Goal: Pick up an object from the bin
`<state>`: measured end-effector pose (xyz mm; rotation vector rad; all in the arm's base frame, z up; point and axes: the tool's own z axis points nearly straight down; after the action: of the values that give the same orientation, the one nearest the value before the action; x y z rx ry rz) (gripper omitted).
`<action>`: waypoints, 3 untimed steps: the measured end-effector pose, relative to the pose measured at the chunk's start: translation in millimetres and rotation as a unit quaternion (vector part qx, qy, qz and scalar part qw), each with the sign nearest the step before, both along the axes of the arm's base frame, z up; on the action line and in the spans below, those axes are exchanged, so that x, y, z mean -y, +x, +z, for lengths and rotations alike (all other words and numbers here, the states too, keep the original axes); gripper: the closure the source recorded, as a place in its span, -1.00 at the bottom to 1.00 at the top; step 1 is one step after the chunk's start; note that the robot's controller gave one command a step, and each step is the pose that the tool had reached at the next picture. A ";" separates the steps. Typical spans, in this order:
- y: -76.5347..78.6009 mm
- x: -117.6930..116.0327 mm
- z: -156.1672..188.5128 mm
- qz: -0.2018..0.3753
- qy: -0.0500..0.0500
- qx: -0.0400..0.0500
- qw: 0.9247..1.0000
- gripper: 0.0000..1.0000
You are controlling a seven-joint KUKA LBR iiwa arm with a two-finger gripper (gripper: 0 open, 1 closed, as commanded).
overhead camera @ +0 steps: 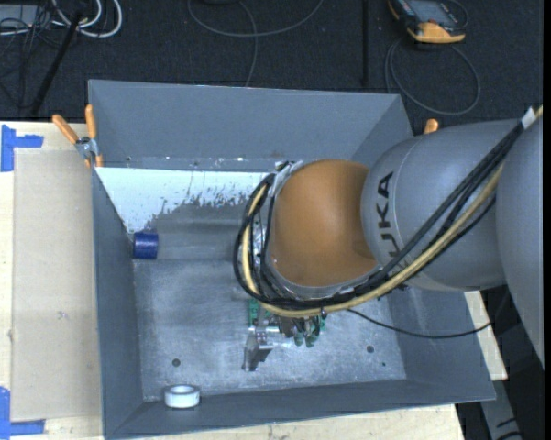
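My gripper [257, 345] hangs low over the bin's floor, a little front of the middle, under the arm's orange cover. A small blue cylinder [145, 245] lies at the left side of the floor, against the foot of the left wall, well apart from the gripper. A white ring-shaped roll [181, 396] lies flat at the front edge of the floor, to the front left of the gripper. Nothing shows between the gripper and the floor beneath it.
The arm reaches in over the bin's right wall, and with its orange cover and cables it hides the right middle of the floor. Bare scuffed floor lies between the gripper and the two loose things.
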<state>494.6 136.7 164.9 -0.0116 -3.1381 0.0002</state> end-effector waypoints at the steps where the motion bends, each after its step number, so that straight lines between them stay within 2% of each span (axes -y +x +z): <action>1: 49.6 61.6 -26.6 0.045 0.000 0.002 0.999 -1.00; 2: 27.6 153.6 -89.8 -0.008 0.004 0.010 1.000 -1.00; 3: 34.0 153.8 -85.1 -0.009 0.003 0.022 1.000 1.00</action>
<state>528.6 -17.1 79.8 -0.0395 -3.1824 -0.0094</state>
